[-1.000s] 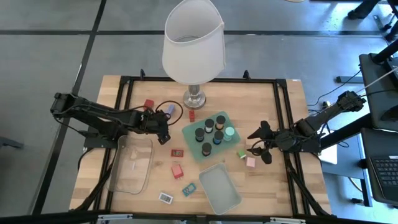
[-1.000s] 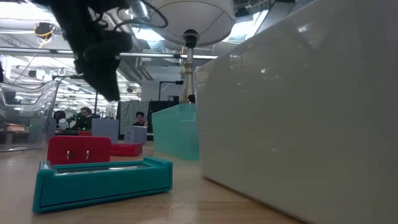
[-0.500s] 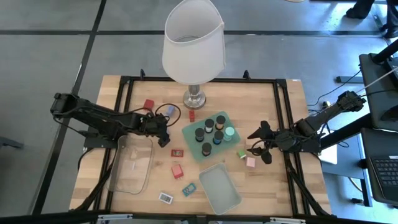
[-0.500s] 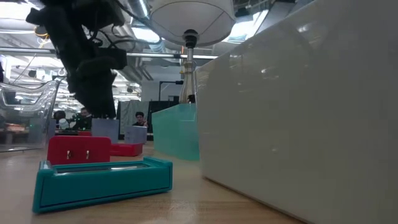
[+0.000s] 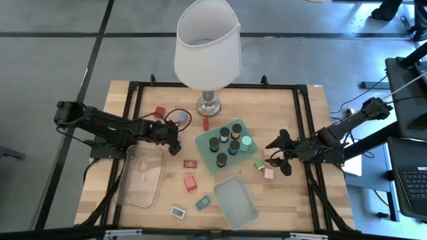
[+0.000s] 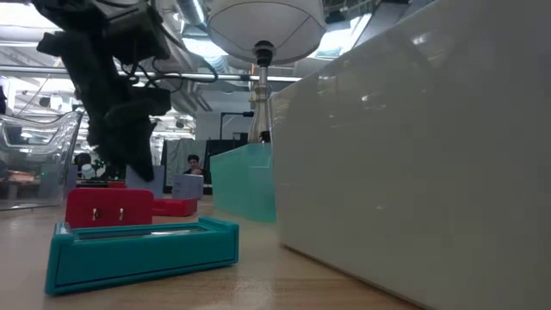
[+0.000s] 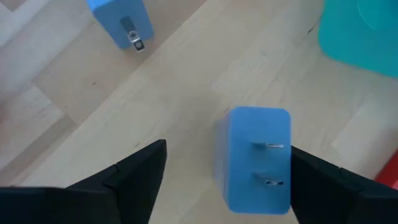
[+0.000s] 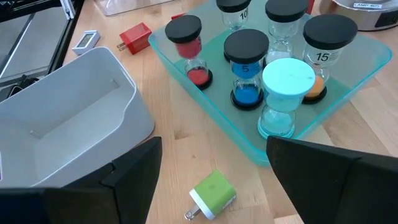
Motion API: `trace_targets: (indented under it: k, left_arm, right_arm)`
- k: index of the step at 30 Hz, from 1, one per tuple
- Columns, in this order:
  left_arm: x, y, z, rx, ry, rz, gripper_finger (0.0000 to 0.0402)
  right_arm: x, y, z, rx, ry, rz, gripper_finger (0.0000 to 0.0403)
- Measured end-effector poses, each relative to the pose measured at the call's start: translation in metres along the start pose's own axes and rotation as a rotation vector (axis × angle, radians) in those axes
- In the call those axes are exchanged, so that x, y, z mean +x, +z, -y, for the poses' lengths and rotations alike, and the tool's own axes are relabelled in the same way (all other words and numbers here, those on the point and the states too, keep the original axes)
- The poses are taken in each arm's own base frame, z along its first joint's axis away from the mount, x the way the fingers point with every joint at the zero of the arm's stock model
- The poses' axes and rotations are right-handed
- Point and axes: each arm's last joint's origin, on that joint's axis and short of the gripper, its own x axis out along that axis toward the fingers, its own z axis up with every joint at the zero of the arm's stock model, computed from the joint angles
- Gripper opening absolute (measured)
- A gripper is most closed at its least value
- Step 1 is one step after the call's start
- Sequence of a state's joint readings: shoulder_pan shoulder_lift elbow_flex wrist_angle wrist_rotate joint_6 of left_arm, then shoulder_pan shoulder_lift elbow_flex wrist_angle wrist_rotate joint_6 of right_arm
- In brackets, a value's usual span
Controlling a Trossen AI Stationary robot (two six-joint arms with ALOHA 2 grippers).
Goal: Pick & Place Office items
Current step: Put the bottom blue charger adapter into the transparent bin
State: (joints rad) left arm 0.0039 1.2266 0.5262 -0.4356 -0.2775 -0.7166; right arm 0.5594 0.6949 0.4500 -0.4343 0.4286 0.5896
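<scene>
Left of the lamp (image 5: 207, 53) base, the left gripper (image 5: 175, 142) hangs with fingers spread wide over a blue plug block (image 7: 256, 160) standing on the table (image 5: 293, 193), not touching it. Below the lamp sits the tray (image 5: 206, 144) of sand timers (image 5: 225, 133). Right of it, the right gripper (image 5: 279, 153) waits open beside a green block (image 5: 258, 164).

From above I see the pale wooden plank tabletop (image 5: 303, 193) edged by a black metal frame (image 5: 301, 127), standing on a grey concrete floor (image 5: 53, 60) crossed by dark seam lines. A dark desk with a black keyboard (image 5: 410, 190) sits at the right edge. At table height I look into a wide hall with bright ceiling strip lights (image 6: 34, 33) and distant seated people (image 6: 193, 164).
</scene>
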Motion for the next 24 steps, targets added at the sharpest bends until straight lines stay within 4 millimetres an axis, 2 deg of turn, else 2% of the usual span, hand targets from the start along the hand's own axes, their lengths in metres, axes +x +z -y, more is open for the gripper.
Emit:
trace_targets:
  k: [4,12,18,21,24]
  left_arm:
    - [0.0,0.001,-0.001,0.016,-0.001,-0.001,0.0246]
    - [-0.001,0.003,0.001,0.013,-0.021,0.012,0.0117]
    - [-0.018,0.017,0.013,0.047,-0.075,0.059,0.0117]
    - [-0.04,0.025,0.022,0.069,-0.111,0.076,0.0117]
    - [-0.07,0.029,0.029,0.085,-0.152,0.085,0.0117]
  right_arm:
    - [0.0,0.0,0.0,0.0,0.0,0.0,0.0291]
    - [0.0,0.0,0.0,0.0,0.0,0.0,0.0291]
    - [0.0,0.0,0.0,0.0,0.0,0.0,0.0291]
    - [0.0,0.0,0.0,0.0,0.0,0.0,0.0291]
    - [0.0,0.0,0.0,0.0,0.0,-0.001,0.0291]
